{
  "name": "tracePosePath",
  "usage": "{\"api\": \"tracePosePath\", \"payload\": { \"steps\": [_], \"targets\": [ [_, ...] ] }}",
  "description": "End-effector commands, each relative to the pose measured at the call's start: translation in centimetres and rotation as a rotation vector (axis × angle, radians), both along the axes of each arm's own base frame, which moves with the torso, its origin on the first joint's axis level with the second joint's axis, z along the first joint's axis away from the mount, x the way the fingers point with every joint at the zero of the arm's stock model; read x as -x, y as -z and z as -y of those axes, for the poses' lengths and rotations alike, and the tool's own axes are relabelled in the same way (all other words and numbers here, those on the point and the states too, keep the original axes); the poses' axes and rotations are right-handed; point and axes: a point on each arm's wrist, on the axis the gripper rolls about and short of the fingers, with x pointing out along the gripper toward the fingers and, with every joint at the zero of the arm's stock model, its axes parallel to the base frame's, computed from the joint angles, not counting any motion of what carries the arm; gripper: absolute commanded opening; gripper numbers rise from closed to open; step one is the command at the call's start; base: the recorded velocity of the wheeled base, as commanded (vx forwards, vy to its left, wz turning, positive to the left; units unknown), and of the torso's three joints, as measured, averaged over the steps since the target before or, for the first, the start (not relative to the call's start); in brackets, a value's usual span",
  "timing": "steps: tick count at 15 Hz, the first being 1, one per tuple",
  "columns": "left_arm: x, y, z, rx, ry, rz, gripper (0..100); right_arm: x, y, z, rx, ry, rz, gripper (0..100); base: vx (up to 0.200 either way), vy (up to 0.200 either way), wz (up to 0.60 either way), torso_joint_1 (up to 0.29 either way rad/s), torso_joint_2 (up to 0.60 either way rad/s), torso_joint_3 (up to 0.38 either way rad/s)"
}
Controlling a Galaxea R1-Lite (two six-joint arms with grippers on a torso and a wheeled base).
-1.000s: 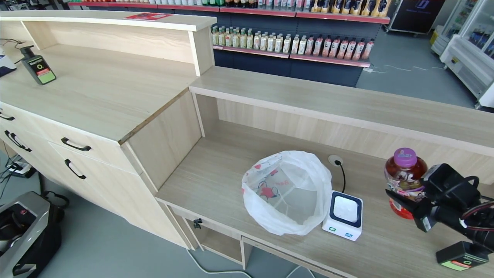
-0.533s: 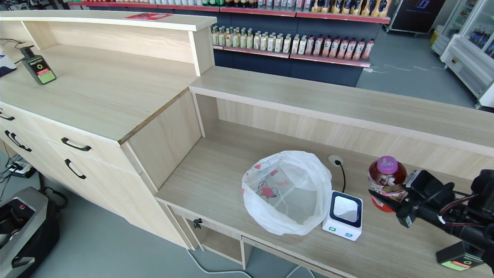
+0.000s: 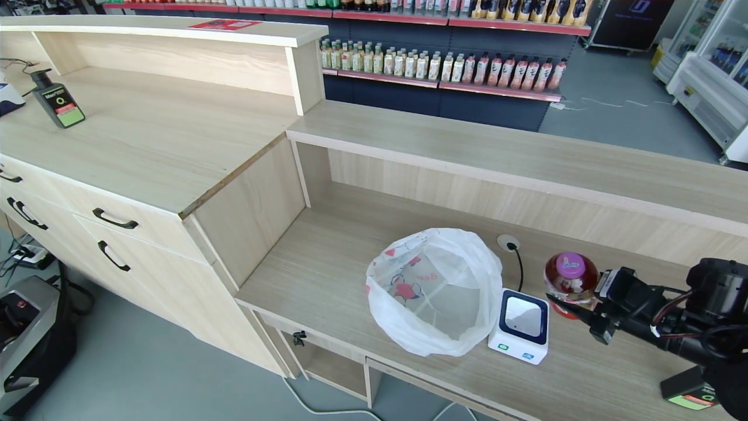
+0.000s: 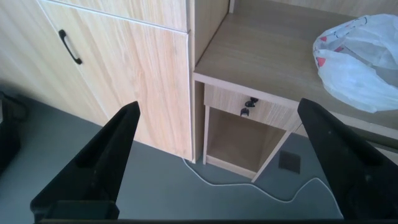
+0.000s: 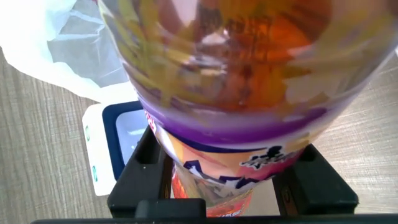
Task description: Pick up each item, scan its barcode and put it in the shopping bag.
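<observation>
A round bottle (image 3: 570, 279) of red drink with a purple cap is held upright just right of the scanner, my right gripper (image 3: 575, 304) shut on its labelled body. In the right wrist view the bottle (image 5: 242, 93) looms large between the black fingers (image 5: 140, 180). The white barcode scanner (image 3: 521, 325) with a dark-framed window stands on the counter beside the open white shopping bag (image 3: 435, 289). The scanner (image 5: 115, 149) and the bag (image 5: 68, 43) lie left of the bottle. My left gripper (image 4: 217, 162) hangs open low over the floor, in front of the counter's cabinet.
A black cable (image 3: 519, 263) runs from a grommet to the scanner. A black bottle with a green label sits at the counter's right edge, another (image 3: 57, 104) on the upper counter at far left. A raised wooden ledge (image 3: 514, 152) backs the work surface. Drink shelves stand behind.
My right gripper has carried the bottle left and downward, closer to the scanner. The left arm has not moved.
</observation>
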Motion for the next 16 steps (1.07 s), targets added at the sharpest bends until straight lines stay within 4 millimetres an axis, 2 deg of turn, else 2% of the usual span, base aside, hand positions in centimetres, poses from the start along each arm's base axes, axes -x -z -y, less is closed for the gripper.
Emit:
{"api": "tracePosePath", "payload": {
  "steps": [1, 9, 16],
  "targets": [
    [0.0, 0.0, 0.0, 0.000, 0.000, 0.000, 100, -0.8, 0.4, 0.0, -0.001, -0.007, -0.002, 0, 0.000, 0.000, 0.00, 0.000, 0.00, 0.000],
    [0.0, 0.0, 0.0, 0.000, 0.000, 0.000, 100, -3.7, 0.9, -0.3, -0.018, -0.142, 0.040, 0, 0.000, 0.000, 0.00, 0.000, 0.00, 0.000],
    [0.0, 0.0, 0.0, 0.000, 0.000, -0.002, 100, -4.6, 2.2, -0.3, -0.001, -0.181, 0.049, 0, 0.000, 0.000, 0.00, 0.000, 0.00, 0.000]
  ]
}}
